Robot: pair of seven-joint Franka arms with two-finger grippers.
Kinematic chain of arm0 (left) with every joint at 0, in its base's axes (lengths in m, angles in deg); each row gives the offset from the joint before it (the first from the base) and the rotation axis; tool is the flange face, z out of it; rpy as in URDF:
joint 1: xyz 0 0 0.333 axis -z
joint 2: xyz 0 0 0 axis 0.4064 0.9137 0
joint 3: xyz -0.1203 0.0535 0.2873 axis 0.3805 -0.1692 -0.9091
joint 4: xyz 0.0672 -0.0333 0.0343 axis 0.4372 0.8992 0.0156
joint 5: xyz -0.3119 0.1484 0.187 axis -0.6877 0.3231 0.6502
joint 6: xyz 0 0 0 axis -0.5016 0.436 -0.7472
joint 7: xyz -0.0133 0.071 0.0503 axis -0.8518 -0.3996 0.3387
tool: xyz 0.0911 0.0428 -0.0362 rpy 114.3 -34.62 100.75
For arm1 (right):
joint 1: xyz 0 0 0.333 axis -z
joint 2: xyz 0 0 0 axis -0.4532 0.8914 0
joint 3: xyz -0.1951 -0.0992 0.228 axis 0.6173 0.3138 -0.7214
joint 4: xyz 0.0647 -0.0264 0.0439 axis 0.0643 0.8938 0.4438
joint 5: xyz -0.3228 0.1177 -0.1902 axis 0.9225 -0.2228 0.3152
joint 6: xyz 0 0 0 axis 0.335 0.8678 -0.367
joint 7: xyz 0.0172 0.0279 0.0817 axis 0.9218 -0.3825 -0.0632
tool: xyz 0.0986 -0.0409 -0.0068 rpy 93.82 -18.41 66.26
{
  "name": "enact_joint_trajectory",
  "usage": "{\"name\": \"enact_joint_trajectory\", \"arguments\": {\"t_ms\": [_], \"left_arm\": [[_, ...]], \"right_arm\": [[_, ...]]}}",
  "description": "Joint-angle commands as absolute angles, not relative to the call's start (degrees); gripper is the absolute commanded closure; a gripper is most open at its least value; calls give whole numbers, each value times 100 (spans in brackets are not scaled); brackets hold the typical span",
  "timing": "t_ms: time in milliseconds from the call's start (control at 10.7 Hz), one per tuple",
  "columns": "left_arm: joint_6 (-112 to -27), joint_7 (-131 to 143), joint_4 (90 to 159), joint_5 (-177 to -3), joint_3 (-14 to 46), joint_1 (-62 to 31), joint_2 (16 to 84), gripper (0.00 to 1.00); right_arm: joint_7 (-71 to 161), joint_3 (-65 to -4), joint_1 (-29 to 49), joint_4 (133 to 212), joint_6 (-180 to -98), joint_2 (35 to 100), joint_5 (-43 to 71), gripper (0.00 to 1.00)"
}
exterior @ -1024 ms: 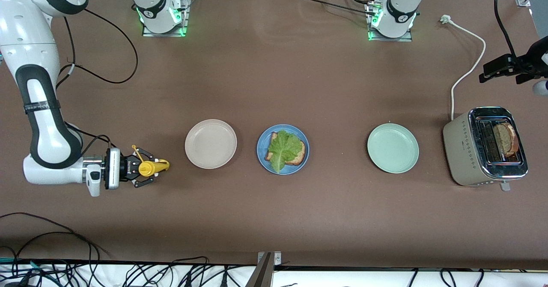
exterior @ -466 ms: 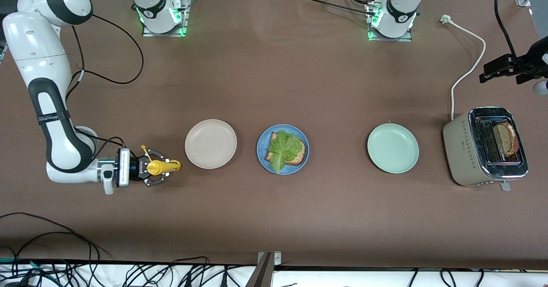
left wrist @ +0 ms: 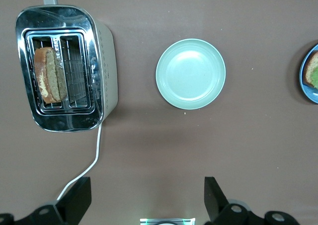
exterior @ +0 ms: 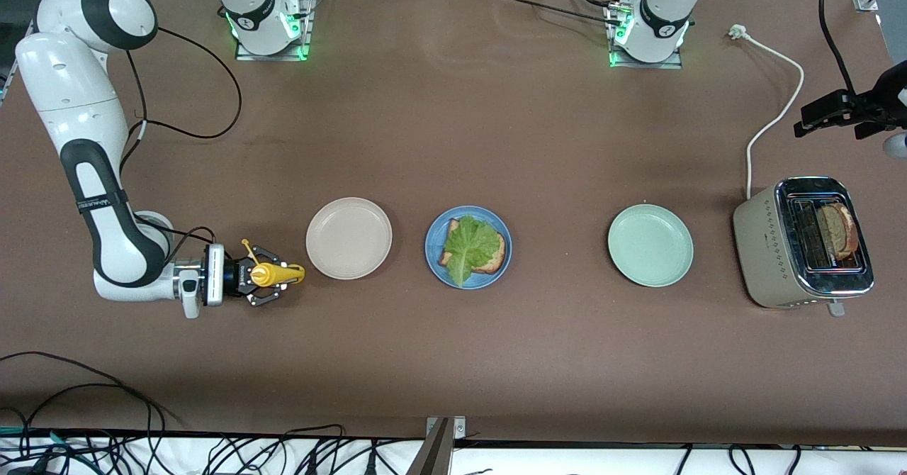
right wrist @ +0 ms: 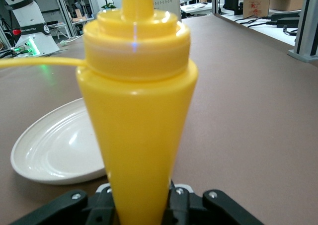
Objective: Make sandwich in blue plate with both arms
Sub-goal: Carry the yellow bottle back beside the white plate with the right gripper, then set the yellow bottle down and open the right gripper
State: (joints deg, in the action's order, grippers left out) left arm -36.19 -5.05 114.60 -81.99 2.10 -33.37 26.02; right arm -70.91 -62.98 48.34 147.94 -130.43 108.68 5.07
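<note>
The right hand (exterior: 273, 275) pinches a yellow squeeze bottle (exterior: 275, 274), held roughly upright with its nozzle up, the beige plate (exterior: 348, 237) just beside it. That plate lies between the bottle and the blue plate (exterior: 436, 236), which carries one toast slice (exterior: 497, 252) under a lettuce leaf (exterior: 468, 244). Toward the left arm's end of the surface (exterior: 453, 135) sit a pale green plate (exterior: 650, 244), then a toaster (exterior: 762, 244) holding what looks like one bread slice (exterior: 837, 230). The left hand (exterior: 808, 122) waits spread above the toaster's white cord (exterior: 776, 110).
</note>
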Motion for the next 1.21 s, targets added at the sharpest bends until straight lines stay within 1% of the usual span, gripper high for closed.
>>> {"name": "enact_joint_trajectory", "arguments": {"t_ms": [0, 372, 652, 745, 931, 1117], "left_arm": [[-3609, -530, 11387, -8222, 234, -3391, 2628, 0], [-3610, -538, 11387, -8222, 233, -3435, 2628, 0], [-3618, -538, 11387, -8222, 233, -3435, 2628, 0], [-3618, -538, 11387, -8222, 233, -3435, 2628, 0], [-3618, -538, 11387, -8213, 233, -3435, 2628, 0], [-3618, -538, 11387, -8213, 233, -3504, 2628, 0]], "right_arm": [[-7245, -6307, 4927, 14777, -13013, 10878, 396, 1], [-7245, -6148, 4919, 14628, -12970, 10825, 527, 0], [-7298, -5693, 4936, 14461, -12620, 10677, 940, 0], [-7255, -5456, 4928, 14470, -12505, 10519, 1036, 0], [-6896, -5192, 4927, 14487, -12346, 10115, 1553, 0], [-6037, -5076, 4910, 14679, -12257, 9475, 2221, 0]]}}
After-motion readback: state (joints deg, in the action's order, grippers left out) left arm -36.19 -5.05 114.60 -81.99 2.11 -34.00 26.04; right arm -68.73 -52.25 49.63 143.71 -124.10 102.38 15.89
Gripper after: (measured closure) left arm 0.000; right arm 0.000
